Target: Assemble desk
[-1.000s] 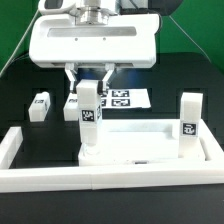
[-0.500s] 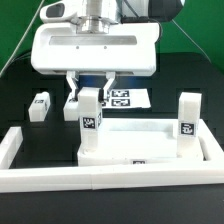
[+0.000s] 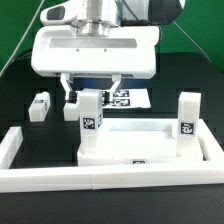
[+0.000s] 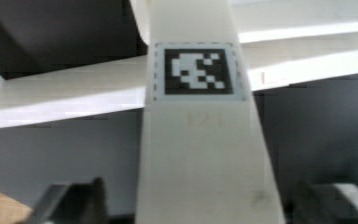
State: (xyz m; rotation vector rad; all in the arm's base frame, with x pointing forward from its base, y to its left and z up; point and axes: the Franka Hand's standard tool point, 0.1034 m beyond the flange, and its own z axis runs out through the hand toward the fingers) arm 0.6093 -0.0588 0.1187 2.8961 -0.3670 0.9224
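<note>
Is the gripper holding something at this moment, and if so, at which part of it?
Nothing is held. The gripper is open around the top of the upright leg, with a visible gap on both sides of it.

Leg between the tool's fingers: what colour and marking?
White leg, black-and-white tag; clearest in wrist view.

The arm (image 3: 95, 50) is reaching down from above with its wrist tilted, and the tool (image 3: 90, 94) is pointing downward at a slant. Its two fingers (image 3: 69, 95) are standing wide apart, gripping nothing.
</note>
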